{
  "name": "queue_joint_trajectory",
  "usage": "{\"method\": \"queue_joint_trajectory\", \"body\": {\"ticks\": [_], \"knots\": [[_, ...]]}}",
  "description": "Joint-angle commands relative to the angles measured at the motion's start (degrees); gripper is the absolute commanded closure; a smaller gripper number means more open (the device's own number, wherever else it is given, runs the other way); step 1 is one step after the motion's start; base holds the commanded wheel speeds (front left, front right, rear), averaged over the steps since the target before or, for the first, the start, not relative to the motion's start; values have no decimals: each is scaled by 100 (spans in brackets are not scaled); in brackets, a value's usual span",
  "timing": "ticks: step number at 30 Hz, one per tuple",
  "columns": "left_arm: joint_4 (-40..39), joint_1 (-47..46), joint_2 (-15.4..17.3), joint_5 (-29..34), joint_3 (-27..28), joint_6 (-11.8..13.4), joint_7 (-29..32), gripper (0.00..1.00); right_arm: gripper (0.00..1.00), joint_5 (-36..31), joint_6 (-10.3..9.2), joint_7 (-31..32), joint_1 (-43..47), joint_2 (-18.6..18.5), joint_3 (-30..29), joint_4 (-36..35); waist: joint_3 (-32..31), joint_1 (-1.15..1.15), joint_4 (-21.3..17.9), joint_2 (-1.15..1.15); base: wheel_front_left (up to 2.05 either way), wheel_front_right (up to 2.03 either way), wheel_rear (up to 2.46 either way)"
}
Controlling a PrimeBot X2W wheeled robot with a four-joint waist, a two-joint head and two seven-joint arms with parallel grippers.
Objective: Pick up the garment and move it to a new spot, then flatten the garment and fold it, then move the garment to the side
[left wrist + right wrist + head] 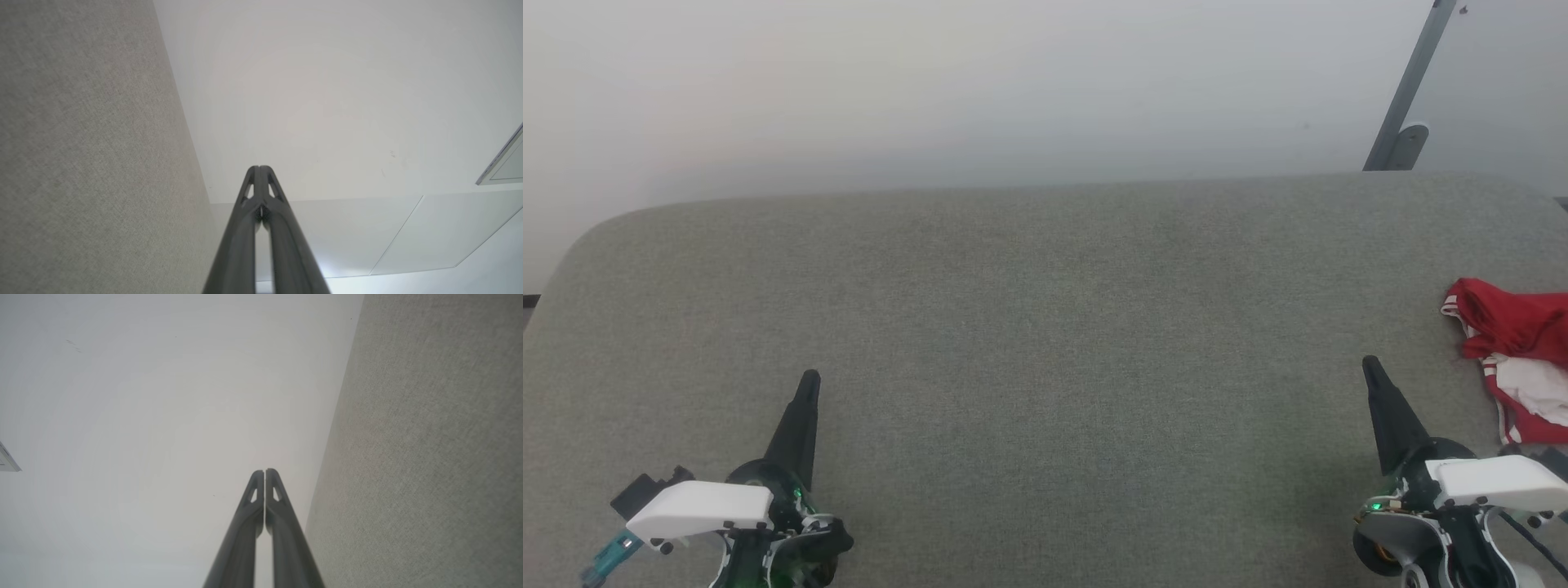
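Garment (1515,327) is a crumpled red heap with some white fabric and red-and-white striped trim. It sits way over at the right edge of the head view, partly cut off by the frame.

Closest to the camera, the left gripper (809,380) is at the lower left and the right gripper (1370,363) at the lower right. Both have their dark fingers pressed tight together into a single point, with nothing between them. The wrist views back that up: tips meeting, empty.

Both hang over a grey fabric-covered surface (1045,327), well apart from each other. The garment lies on that same surface, just beyond and to the right of the right gripper, near it but not touching.

Past the rounded far edge of the surface there's a plain pale wall (931,82), and a slanted grey metal strut (1409,90) at the upper right.
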Motion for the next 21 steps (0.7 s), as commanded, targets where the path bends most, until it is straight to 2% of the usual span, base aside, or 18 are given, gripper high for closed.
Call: {"method": "queue_joint_trajectory", "body": {"ticks": [1,21], "knots": [[-3,-65,-16,-11,19,-16,22,100,100,25,2,10,-34,21,-4,16,0,0,0,0,0,0,0],[-3,-65,-17,-10,19,-17,23,100,100,26,2,10,-34,21,-4,16,0,0,0,0,0,0,0]]}}
